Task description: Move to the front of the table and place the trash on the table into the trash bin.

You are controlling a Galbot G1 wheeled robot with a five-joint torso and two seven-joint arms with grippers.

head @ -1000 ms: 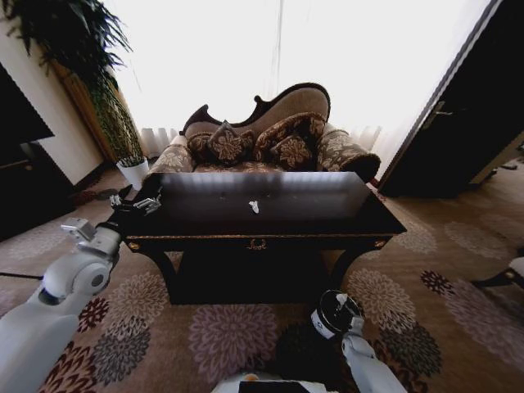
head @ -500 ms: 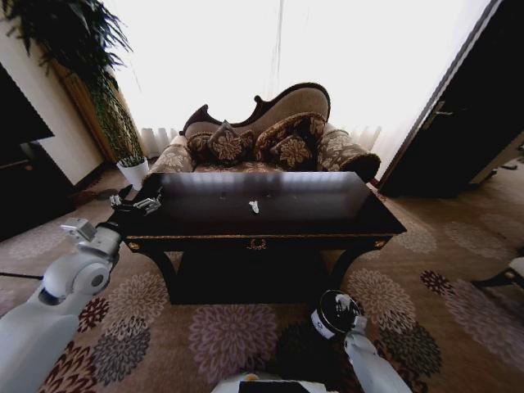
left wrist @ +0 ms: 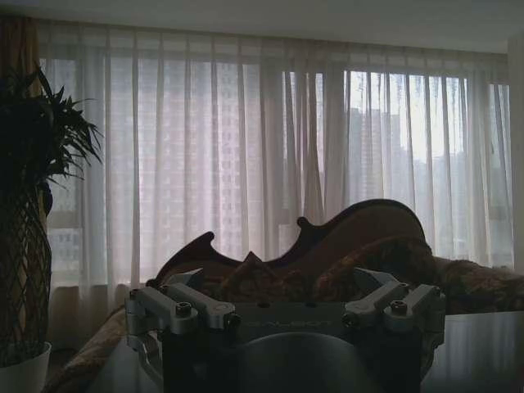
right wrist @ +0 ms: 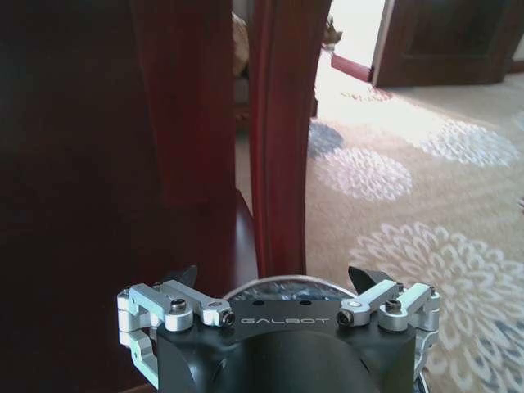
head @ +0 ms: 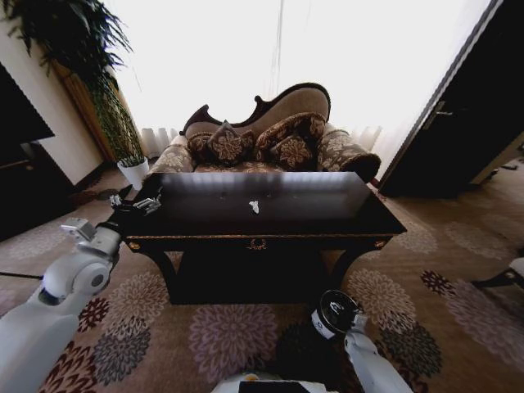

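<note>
Centrally, trash [head: 254, 206] lies on table [head: 327, 214] — well right of left gripper [head: 137, 201].

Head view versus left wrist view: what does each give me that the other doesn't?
Head view alone: the table top with one white paper scrap near its middle, the right end effector low by the carpet, and the left end effector at the table's left end. Left wrist view alone: sheer curtains close up. Both: the sofa and potted plant.
</note>
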